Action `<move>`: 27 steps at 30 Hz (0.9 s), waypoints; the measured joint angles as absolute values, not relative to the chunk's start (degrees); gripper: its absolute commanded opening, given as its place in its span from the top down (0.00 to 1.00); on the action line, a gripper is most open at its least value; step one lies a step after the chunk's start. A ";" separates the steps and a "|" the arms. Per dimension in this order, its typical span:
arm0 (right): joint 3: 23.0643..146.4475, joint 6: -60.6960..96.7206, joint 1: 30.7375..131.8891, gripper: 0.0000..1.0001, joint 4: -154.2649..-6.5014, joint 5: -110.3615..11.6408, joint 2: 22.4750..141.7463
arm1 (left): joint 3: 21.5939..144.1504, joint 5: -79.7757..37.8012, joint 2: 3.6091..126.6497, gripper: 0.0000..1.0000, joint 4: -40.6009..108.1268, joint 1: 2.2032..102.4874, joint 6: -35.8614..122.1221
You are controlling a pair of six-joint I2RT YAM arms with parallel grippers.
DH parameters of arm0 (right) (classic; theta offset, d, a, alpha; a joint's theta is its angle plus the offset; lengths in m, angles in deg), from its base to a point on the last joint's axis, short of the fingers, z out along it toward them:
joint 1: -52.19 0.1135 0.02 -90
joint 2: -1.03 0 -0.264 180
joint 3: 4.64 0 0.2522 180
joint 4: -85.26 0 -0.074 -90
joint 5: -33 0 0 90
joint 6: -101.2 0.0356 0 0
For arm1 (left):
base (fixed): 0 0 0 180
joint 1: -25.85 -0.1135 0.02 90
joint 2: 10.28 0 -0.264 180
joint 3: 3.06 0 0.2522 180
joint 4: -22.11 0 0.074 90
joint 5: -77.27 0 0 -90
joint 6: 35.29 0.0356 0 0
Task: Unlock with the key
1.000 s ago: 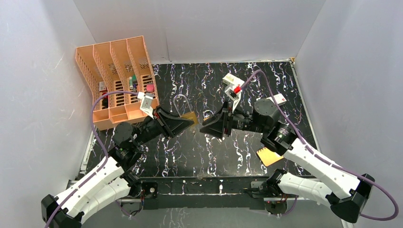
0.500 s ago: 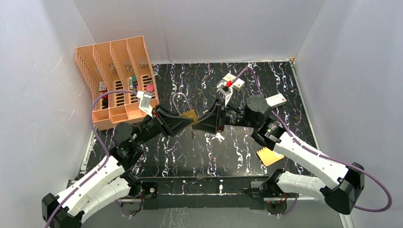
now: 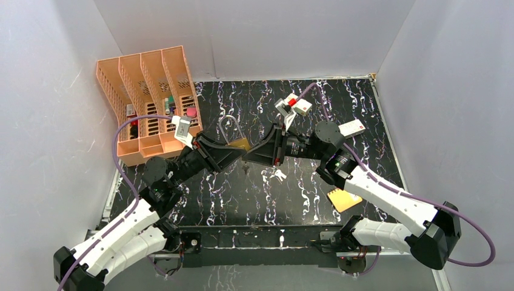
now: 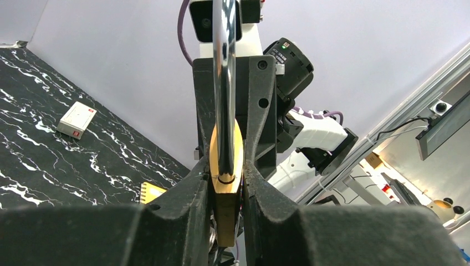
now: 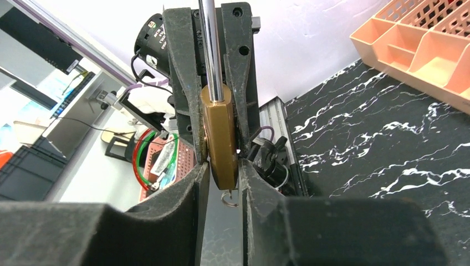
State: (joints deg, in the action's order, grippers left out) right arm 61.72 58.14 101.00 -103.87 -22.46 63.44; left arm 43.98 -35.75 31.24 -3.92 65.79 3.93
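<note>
- Top external view is showing the tiny silver metal key bunch (image 3: 278,175) lying on the black marbled table (image 3: 363,109) near the brass, steel-shackled padlock (image 3: 240,144), touching neither gripper.
- Left gripper (image 4: 226,185) is clamping the padlock's body.
- Right gripper (image 5: 221,172) is flanking the padlock's base; I cannot tell if it is squeezing.
</note>
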 measured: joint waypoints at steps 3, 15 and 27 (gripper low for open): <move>61.72 58.00 101.11 0.60 -103.68 -22.26 63.44 | 43.98 -35.42 31.35 1.00 -3.75 65.83 4.30; 61.70 57.52 101.38 0.77 -102.15 -22.08 63.55 | 43.98 -34.22 31.42 1.00 -3.62 65.85 4.54; 61.70 56.43 101.33 1.00 -101.01 -22.94 64.08 | 43.65 -31.51 31.09 1.00 -3.53 65.90 3.88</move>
State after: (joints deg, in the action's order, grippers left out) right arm 61.70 56.43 101.33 -101.01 -22.94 64.08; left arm 43.65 -31.51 31.09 -3.53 65.90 3.88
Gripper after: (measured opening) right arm 0.020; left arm 0.189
